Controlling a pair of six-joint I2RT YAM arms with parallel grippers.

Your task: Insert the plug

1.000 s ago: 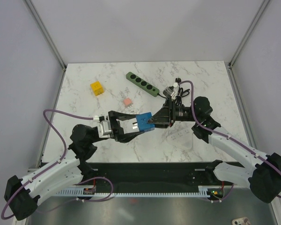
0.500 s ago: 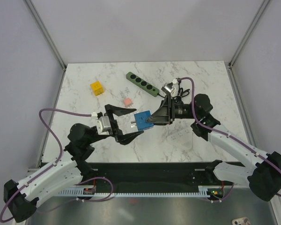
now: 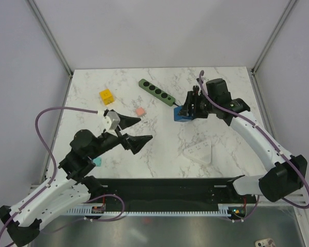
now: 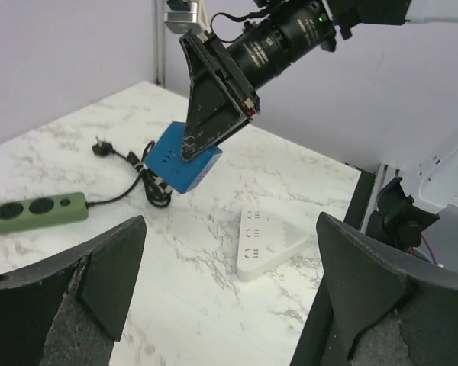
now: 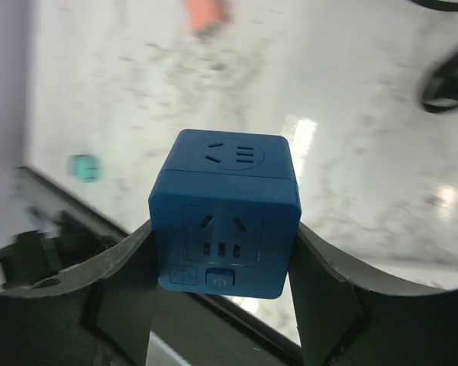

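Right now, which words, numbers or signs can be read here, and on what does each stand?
Words, brands, numbers: none can be read.
Power sign, as it seems: on the button low on the blue socket cube, which the right claw grips.
Beside it, a small mark: too blurred to read.
No print shows on the white power strip or the green power strip.
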